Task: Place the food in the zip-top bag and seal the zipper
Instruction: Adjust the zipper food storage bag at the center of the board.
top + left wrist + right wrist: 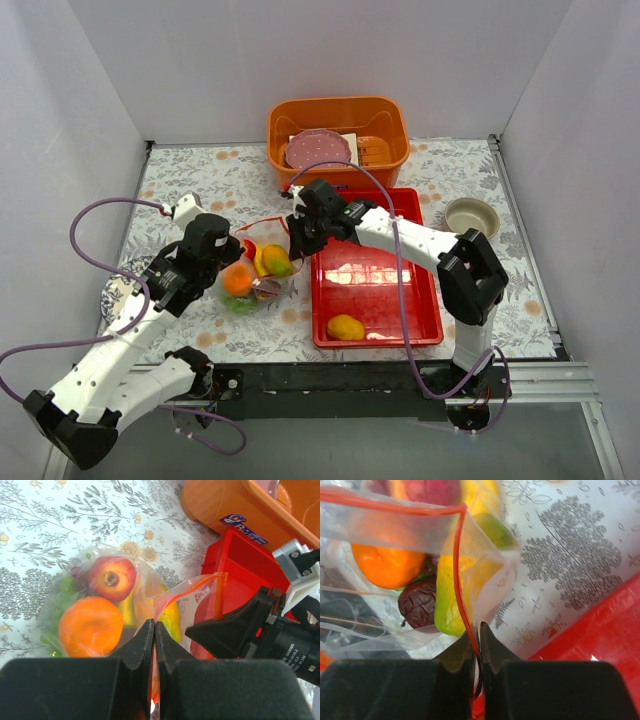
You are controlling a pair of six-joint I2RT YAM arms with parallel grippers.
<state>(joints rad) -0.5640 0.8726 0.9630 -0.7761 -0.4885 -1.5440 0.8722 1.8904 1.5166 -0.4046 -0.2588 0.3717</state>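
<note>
The clear zip-top bag lies left of the red tray and holds several pieces of food: an orange, a red apple, a green-yellow mango and a dark-red piece. My left gripper is shut on the bag's mouth edge, with the orange-red strip showing between its fingers. My right gripper pinches the zipper at the bag's right corner, beside the tray. One yellow mango lies on the tray's near end, outside the bag.
An orange basket with a pink plate stands at the back. A beige bowl sits right of the tray. A patterned dish lies under my left arm. White walls enclose the floral table.
</note>
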